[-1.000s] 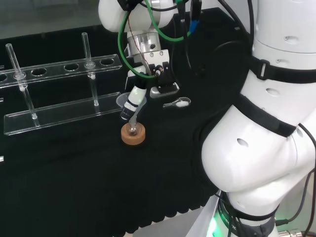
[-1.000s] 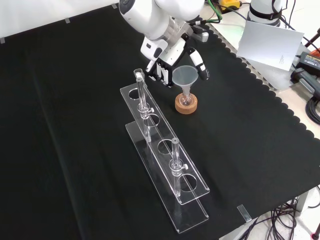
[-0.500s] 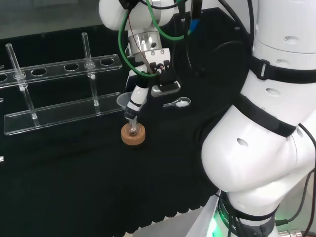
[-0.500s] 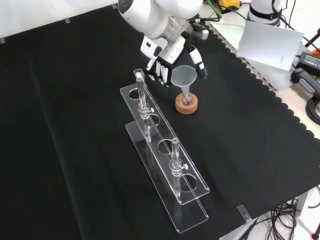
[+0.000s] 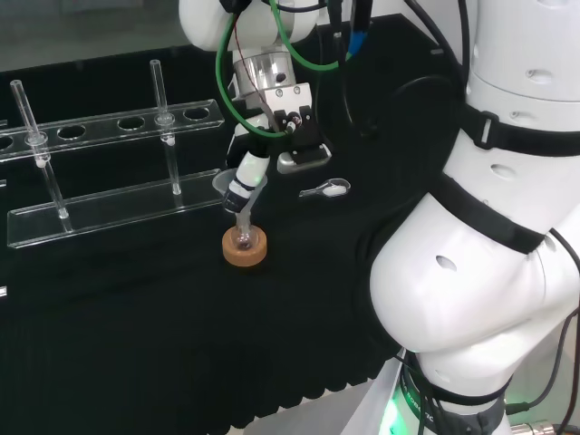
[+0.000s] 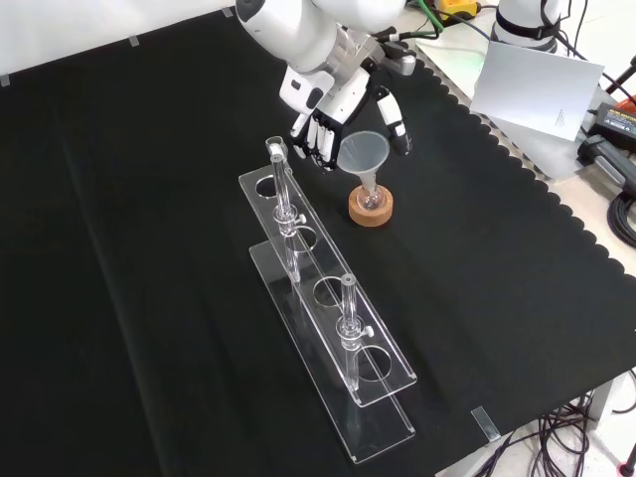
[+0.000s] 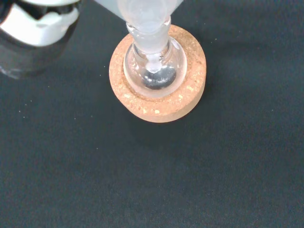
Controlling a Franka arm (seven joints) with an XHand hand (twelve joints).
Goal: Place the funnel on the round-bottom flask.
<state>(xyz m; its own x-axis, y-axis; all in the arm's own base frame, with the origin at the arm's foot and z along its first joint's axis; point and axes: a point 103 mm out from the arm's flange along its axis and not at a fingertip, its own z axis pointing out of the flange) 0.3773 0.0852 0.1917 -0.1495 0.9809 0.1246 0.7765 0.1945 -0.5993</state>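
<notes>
Standing in the neck of the round-bottom flask [image 6: 370, 199], the funnel [image 6: 365, 153] rises above the cork ring [image 6: 371, 210] on the black surface [image 6: 497, 258]. Hand [image 6: 333, 124] just behind the funnel, fingers relaxed and released. Test-tube rack [image 6: 328, 318] nearby.

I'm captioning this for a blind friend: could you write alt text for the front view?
A clear funnel sits with its stem in a small round-bottom flask on a cork ring, on black cloth. The robot's black and white hand is right behind the funnel, fingers around its rim. Nearer the camera stands a clear tube rack with two glass tubes.
</notes>
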